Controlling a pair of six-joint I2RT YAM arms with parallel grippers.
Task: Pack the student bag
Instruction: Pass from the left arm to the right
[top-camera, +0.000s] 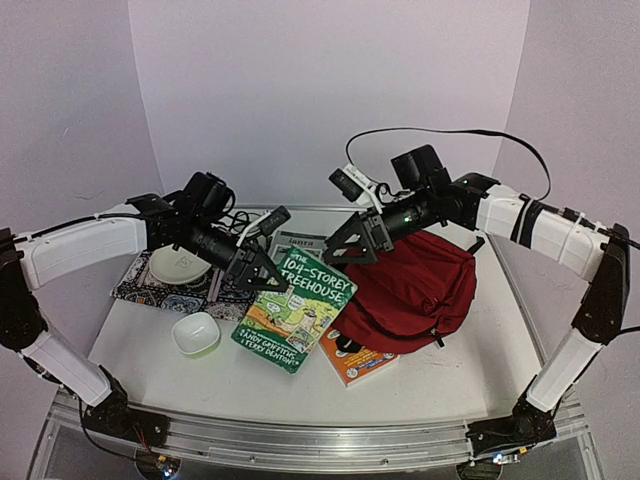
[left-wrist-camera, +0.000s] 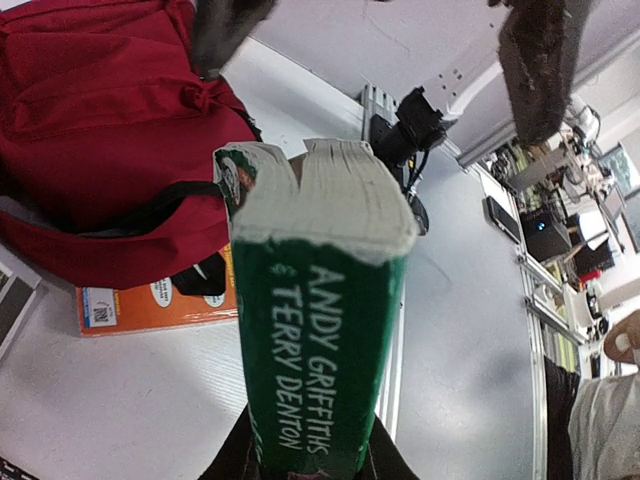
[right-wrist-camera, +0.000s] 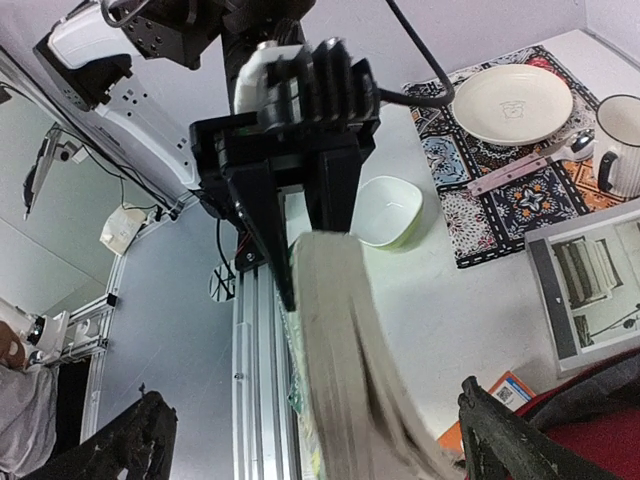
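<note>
The dark red fabric student bag (top-camera: 415, 290) lies slanted below the wide-open right tool (top-camera: 350, 250). Its near end is by the green paperback book (top-camera: 295, 310) gripped in the left tool (top-camera: 265, 272), atop a flat orange book (top-camera: 358, 365).

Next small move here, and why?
Probably lift the right claw clear of the green Treehouse book: its jaws stand open astride the page edge, while the left claw alone grips the book. That frees the right claw for the dark red backpack.
</note>
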